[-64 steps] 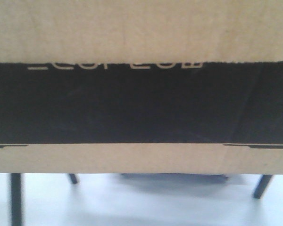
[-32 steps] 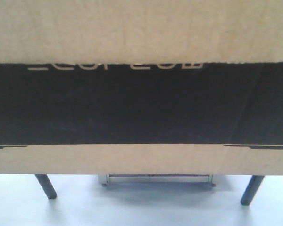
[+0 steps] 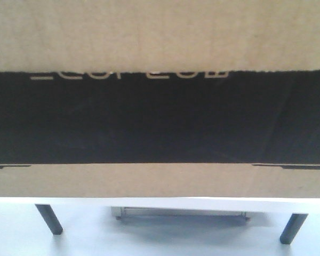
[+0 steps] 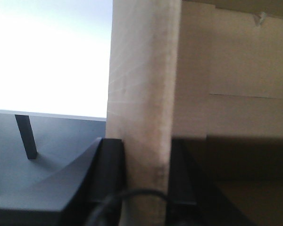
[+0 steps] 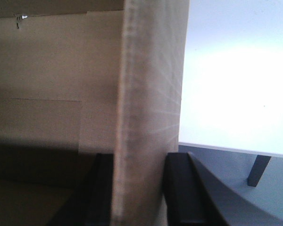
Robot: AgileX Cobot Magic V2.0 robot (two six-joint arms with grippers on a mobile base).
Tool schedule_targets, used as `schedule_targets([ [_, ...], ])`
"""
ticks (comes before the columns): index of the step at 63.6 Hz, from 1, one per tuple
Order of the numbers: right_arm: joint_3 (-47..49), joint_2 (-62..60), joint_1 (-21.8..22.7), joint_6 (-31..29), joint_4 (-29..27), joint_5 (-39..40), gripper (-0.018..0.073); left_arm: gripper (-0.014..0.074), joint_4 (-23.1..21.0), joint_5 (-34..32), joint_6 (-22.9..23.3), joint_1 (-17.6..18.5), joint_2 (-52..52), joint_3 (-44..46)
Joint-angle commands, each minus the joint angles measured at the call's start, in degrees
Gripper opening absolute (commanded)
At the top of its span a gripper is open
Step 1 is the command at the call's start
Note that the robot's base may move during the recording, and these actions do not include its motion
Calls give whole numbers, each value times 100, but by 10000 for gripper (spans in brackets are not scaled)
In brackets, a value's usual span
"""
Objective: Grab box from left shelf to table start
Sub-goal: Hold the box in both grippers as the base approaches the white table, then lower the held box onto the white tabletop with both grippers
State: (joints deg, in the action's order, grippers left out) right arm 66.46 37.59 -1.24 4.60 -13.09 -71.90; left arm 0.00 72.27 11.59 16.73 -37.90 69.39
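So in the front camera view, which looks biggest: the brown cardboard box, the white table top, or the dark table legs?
1. The brown cardboard box, filling most of the frame; it sits closest to the camera, which inflates it.
2. The white table, showing only as a thin strip of edge.
3. The dark table legs, short stubs, alike in size.

1. The front view is set very close to the box (image 3: pixel 160 32), facing its black panel.
2. Each wrist view is aimed along its claw at a box wall; the white surface (image 4: pixel 47 56) is shared by all views.

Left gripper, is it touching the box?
Touching. The left wrist view shows the left gripper with a finger pressed on each side of the box wall.
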Motion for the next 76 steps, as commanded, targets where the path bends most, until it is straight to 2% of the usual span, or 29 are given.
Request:
schedule_targets([
  [1, 155, 30, 23, -44, 112, 181, 57, -12, -45, -194, 119, 5, 44, 217],
  [76, 155, 30, 23, -44, 112, 181, 57, -12, -67, -234, 119, 5, 44, 217],
])
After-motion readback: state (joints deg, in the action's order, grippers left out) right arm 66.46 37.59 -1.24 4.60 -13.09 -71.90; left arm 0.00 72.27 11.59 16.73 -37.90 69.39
